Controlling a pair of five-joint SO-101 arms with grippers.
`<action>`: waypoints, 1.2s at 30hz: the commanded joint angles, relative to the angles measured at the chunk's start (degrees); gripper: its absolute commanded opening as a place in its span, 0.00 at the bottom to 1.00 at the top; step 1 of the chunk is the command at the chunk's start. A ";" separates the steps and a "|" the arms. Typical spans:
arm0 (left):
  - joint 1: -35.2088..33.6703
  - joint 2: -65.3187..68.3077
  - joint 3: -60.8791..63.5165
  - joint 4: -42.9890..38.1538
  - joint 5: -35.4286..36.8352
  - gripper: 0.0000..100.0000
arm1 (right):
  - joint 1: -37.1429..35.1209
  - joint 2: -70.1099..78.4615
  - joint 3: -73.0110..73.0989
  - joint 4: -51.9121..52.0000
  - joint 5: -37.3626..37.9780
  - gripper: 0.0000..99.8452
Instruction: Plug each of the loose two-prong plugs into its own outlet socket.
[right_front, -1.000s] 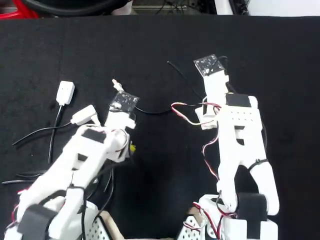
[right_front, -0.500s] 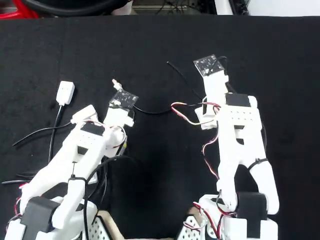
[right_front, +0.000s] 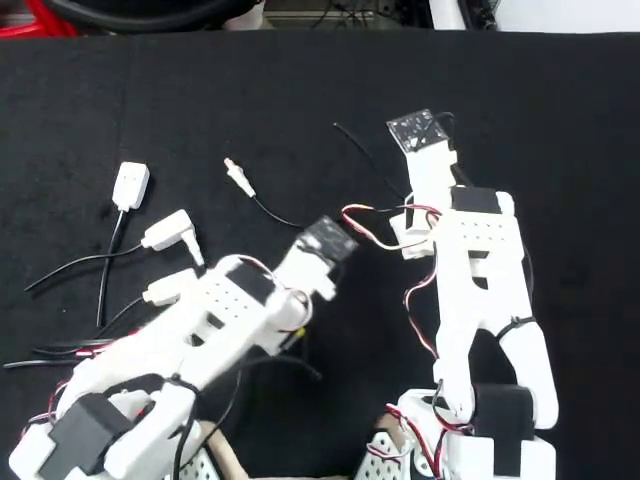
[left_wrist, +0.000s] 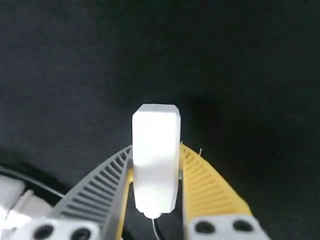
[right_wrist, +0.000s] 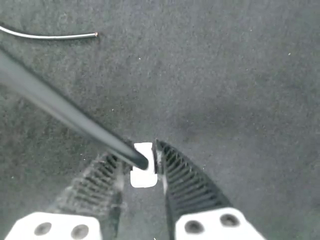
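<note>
In the left wrist view my left gripper (left_wrist: 156, 149) is shut on a white socket block (left_wrist: 155, 132), held over the black mat with a thin wire leaving its rear. From above, that gripper (right_front: 323, 243) sits mid-table, close to the right arm. My right gripper (right_wrist: 134, 152) is shut on a small white plug (right_wrist: 144, 176) with a black cable (right_wrist: 55, 107) running out of it; from above it (right_front: 420, 133) stands at the far middle. Left on the mat lie white socket blocks (right_front: 130, 185), one with a plug already in it.
A small connector (right_front: 238, 178) on a black wire lies left of centre. A bare wire end (right_front: 338, 126) lies near the right gripper. Black cables (right_front: 70, 265) trail off the mat's left side. Red and white arm wires (right_front: 375, 225) hang between the arms.
My left arm has swung right from beside the small connector to the middle of the table. Two of the white socket blocks at the left are now uncovered. The right arm has not moved.
</note>
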 joint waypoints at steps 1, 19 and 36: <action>-0.13 -0.18 -2.33 0.44 0.44 0.16 | -0.44 -0.13 -1.45 -0.97 -0.09 0.01; -18.51 -0.18 -6.37 0.00 -19.43 0.32 | -1.58 -0.13 -0.92 -1.05 0.00 0.01; -30.55 -35.69 -11.38 26.81 -20.57 0.32 | -19.08 -16.92 13.67 -6.59 -0.09 0.01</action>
